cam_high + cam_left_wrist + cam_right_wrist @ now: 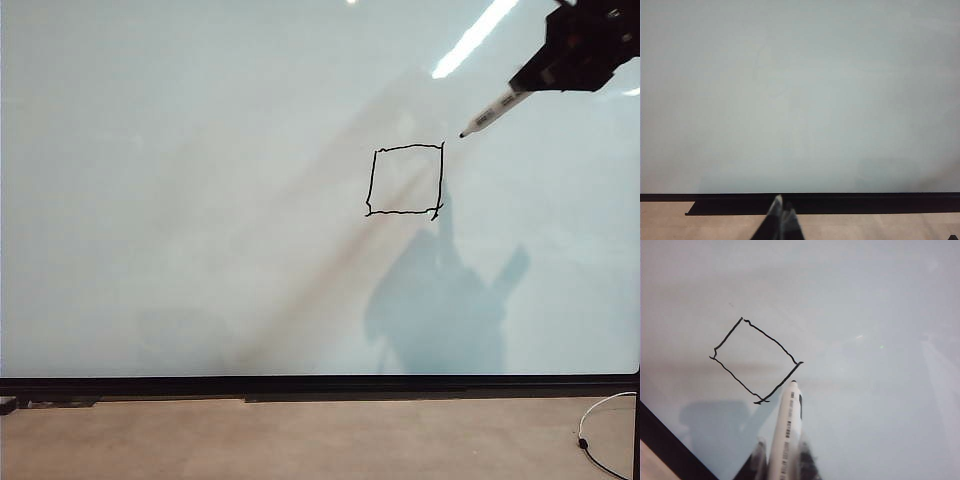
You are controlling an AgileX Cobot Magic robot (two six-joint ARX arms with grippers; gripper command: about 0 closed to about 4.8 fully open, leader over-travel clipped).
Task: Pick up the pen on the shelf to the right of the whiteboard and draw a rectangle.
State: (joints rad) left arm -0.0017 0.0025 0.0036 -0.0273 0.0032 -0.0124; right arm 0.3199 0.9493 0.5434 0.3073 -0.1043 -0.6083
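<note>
A closed, nearly square rectangle (405, 180) was seen drawn in wobbly black line on the whiteboard (200, 200), right of its middle. The pen (492, 112) was pinched by its barrel in the right gripper (578, 50), high at the right of the exterior view, the black tip pointing toward the outline's upper right corner but apart from the board. The left gripper (782, 212) was seen low before the board's black bottom edge, its fingertips pressed together and nothing held. The drawing was judged finished, so the step in hand was taken to be the withdrawal; it would be done well if the tip were kept clear of the surface, so that no stray mark was added.
</note>
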